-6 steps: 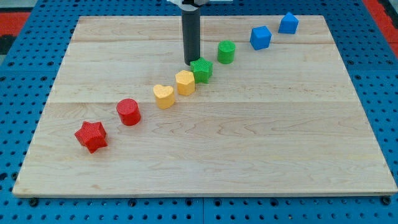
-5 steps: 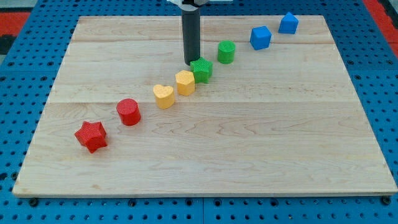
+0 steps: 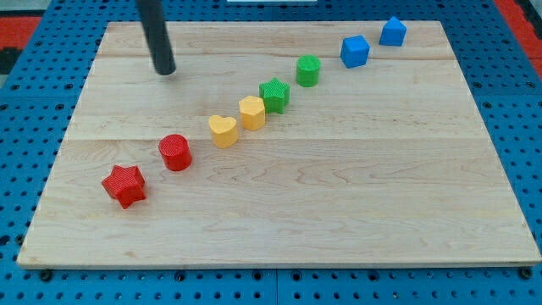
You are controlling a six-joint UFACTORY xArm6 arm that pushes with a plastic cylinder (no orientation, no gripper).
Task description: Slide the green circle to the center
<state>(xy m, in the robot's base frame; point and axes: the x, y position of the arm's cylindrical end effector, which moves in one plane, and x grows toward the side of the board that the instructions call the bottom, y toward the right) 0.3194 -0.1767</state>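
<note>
The green circle (image 3: 307, 70) stands on the wooden board (image 3: 339, 195) in the upper middle, in a diagonal row of blocks. Just below and left of it is a green star (image 3: 274, 94). My tip (image 3: 165, 71) is far to the view's left of the green circle, near the board's upper left, touching no block.
The diagonal row runs from lower left to upper right: red star (image 3: 124, 185), red cylinder (image 3: 175, 152), yellow heart (image 3: 223, 130), yellow hexagon (image 3: 251, 112), then the greens, a blue cube (image 3: 355, 51) and a blue triangular block (image 3: 392, 31).
My tip has moved from just above-left of the green star to the board's upper left. No block has moved.
</note>
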